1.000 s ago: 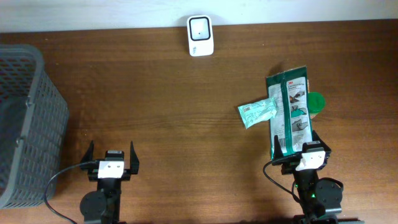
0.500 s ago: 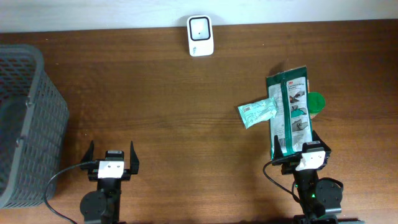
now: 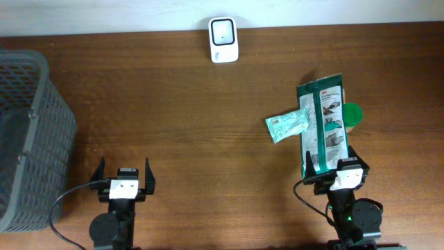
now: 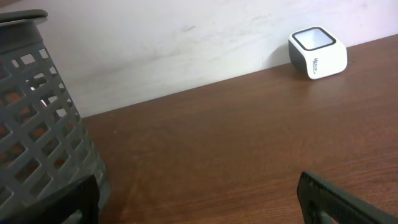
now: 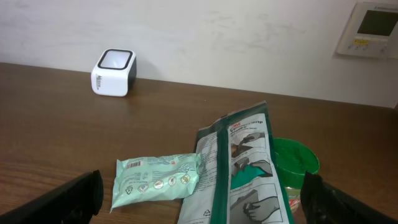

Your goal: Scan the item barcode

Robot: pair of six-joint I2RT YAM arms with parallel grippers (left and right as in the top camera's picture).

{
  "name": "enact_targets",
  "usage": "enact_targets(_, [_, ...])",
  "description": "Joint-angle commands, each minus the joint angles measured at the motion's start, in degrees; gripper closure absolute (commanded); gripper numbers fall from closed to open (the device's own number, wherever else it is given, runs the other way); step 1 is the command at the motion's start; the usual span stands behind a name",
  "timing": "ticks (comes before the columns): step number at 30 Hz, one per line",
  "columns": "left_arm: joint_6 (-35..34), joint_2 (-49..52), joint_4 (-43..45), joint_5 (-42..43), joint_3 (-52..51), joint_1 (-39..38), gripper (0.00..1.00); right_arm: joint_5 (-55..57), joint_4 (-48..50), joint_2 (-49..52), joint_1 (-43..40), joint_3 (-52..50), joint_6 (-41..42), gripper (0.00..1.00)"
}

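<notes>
Left gripper [image 3: 125, 167] and right gripper [image 3: 334, 165] gape empty; the long green-and-white plastic packet [image 3: 323, 118] seemingly lies unlifted, the white boxy scanner [image 3: 223, 39] far off.

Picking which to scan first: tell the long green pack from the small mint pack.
The long green pack is dark green and white; the small mint pack is pale mint. The long green pack is much longer, running front to back; the small mint pack lies crosswise at its left edge. Both lie on the table.
</notes>
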Motion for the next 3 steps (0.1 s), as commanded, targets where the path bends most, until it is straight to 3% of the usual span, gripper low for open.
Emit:
enact_targets(1, [0.9,-0.5,-0.5,-0.6,-0.1,-0.3,0.01,0.3,-0.3,-0.4,0.5,-0.3,0.4,0.02])
enact_targets(3, [0.9,-0.5,-0.5,-0.6,-0.1,-0.3,0.01,0.3,-0.3,-0.4,0.5,-0.3,0.4,0.02])
